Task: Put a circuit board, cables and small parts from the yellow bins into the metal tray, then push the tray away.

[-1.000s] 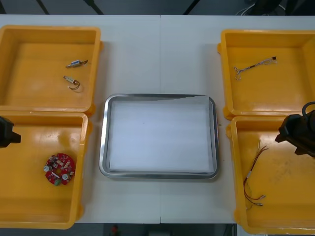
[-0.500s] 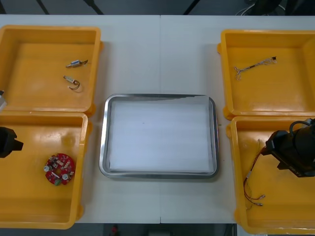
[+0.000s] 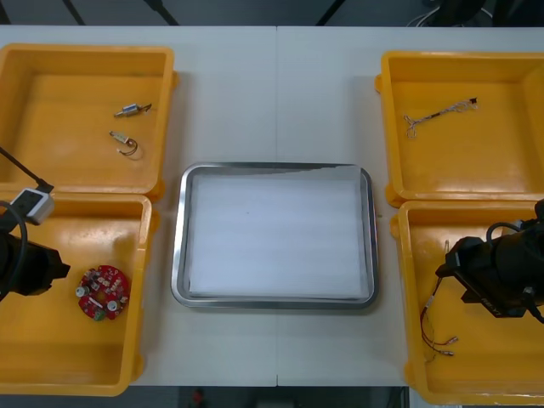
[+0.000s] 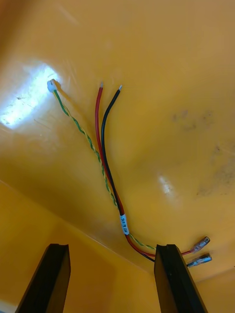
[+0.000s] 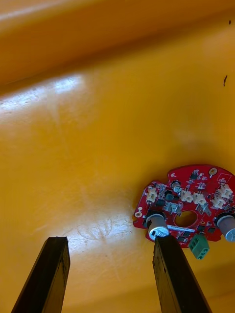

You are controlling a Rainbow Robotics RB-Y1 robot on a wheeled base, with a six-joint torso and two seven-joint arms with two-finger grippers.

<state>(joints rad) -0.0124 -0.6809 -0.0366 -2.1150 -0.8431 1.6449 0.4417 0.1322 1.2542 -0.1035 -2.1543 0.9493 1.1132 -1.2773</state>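
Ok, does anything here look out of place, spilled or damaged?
Nothing stands out. The metal tray sits square between the yellow bins; the circuit board, cables and small metal parts lie inside their bins. The left gripper hangs by the board, the right gripper over the near cable, jaws open.

Round red circuit board [image 3: 103, 293] flat in near-left yellow bin [image 3: 59, 348], white-lined metal tray [image 3: 178, 255] central

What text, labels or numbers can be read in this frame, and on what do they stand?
The white tag on the cable, by the open right hand: printed characters, too small to read.
The red circuit board, by the open left hand: white markings, too small to read.
No other text shows; nothing can be quoted.
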